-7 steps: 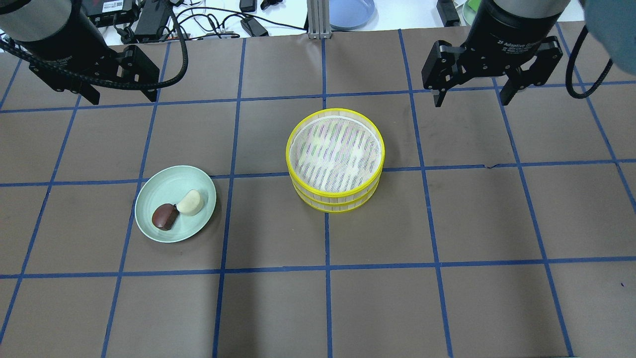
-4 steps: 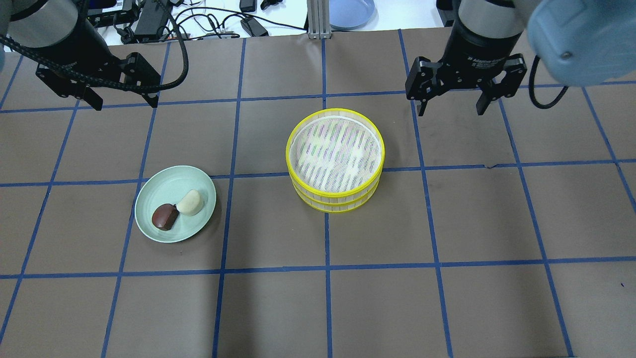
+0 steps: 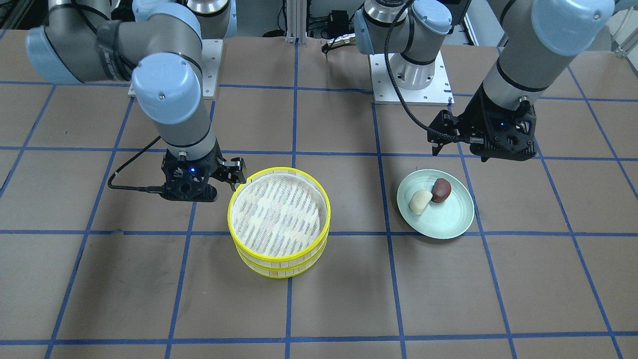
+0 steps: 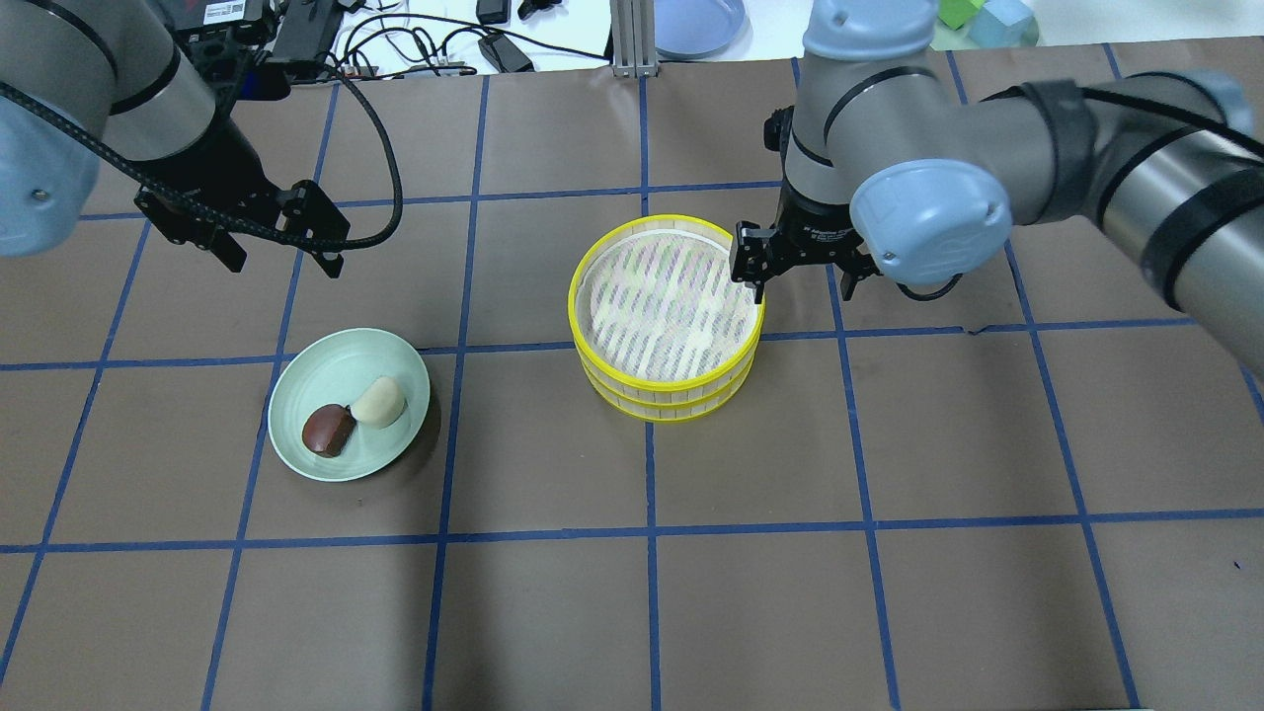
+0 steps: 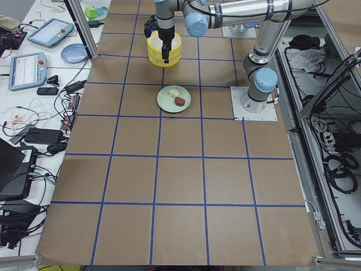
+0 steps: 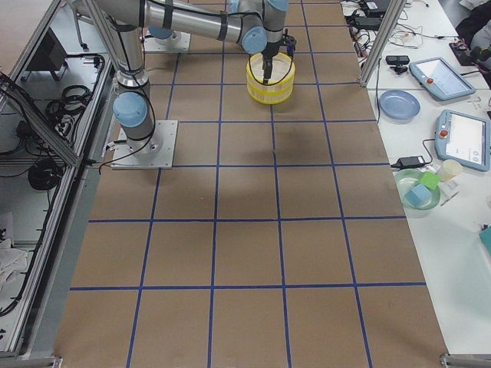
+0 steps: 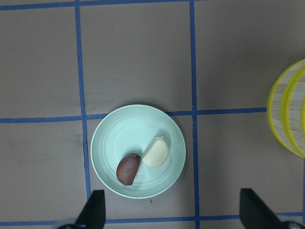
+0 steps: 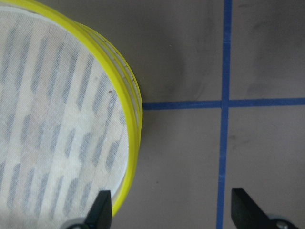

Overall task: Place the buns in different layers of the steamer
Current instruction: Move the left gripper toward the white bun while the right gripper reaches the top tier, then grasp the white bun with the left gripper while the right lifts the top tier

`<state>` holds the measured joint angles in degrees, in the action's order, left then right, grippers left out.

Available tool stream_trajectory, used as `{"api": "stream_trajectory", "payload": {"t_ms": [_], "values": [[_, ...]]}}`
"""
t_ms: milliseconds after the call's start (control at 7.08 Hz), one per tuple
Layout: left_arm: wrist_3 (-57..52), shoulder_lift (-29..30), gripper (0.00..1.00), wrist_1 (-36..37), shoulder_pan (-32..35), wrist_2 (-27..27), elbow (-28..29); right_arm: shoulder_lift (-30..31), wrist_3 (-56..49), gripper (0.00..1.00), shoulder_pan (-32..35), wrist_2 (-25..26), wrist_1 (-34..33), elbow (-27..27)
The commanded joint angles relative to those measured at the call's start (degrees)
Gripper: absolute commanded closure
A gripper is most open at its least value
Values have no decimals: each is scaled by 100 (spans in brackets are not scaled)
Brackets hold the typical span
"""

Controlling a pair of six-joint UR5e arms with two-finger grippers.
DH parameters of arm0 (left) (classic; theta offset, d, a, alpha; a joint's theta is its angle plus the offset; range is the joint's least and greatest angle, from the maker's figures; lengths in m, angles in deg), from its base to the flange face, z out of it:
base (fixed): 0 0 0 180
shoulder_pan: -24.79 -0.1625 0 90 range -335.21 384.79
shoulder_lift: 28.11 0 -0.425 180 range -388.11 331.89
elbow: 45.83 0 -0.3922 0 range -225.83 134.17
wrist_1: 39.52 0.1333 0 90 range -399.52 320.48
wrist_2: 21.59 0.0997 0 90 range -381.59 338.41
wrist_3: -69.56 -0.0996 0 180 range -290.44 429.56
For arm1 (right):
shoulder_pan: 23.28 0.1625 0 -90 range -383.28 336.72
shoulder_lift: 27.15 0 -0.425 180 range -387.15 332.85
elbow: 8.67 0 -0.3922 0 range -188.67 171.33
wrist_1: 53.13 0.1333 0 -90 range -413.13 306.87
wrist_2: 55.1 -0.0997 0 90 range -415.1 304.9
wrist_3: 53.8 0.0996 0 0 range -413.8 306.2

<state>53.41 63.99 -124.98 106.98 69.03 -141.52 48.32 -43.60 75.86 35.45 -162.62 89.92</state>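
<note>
Yellow-rimmed steamer stack (image 4: 671, 403) unmoved over the last second, both layers still nested, liners bare.

Change: right gripper (image 4: 802, 281) has swung in from well off to the side and is now coming down, still well above the stack's edge. Its jaws are wide apart and hold nothing. Wrist view shows one finger lined up just inside the rim of the top layer (image 4: 664, 306) and the other outside over bare table (image 4: 889, 444), with the wall still below them.

Left gripper (image 4: 286, 265) has also come nearer the plate (image 4: 336, 365), jaws wide, empty. White bun (image 4: 379, 402) and brown bun (image 4: 328, 431) touch each other on the plate, below and slightly ahead of that gripper, closer to one finger than the other.

Reading: no bun placed yet. Right arm looks set to pinch the top layer's wall and lift it clear, opening the lower layer. Left arm looks lined up for a first pick.
</note>
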Motion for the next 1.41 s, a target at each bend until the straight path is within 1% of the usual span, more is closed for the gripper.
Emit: {"api": "stream_trajectory", "payload": {"t_ms": [0, 141, 282, 424, 565, 706, 847, 988, 1129, 1271], "values": [[-711, 421, 1, 412, -106, -18, -387, -716, 121, 21, 271, -11, -756, 63], [-1036, 649, 1, 651, -106, -35, -712, -727, 131, 49, 272, -2, -749, 37], [-1396, 913, 1, 949, -106, -44, -915, -727, 122, 85, 264, -2, -740, 2], [-1513, 1159, 1, 952, -106, -44, -952, -675, 96, 100, 255, 24, -697, -16], [-1931, 1431, 1, 970, -106, -35, -952, -649, 96, 100, 255, 42, -662, -25], [-1970, 1617, 1, 1065, -115, -53, -952, -561, 96, 100, 237, 42, -635, -33], [-1971, 1775, 8, 1066, -115, -79, -970, -395, 87, 100, 194, 33, -504, -42], [-1971, 1864, 26, 1066, -115, -62, -978, -237, 70, 100, 141, 25, -129, -225], [-1971, 1943, 38, 1066, -115, -62, -978, -70, 43, 100, 36, 7, 554, -592], [-1971, 2005, 90, 1066, -115, -44, -978, 114, -175, 100, -104, -10, 1056, -813]]}}
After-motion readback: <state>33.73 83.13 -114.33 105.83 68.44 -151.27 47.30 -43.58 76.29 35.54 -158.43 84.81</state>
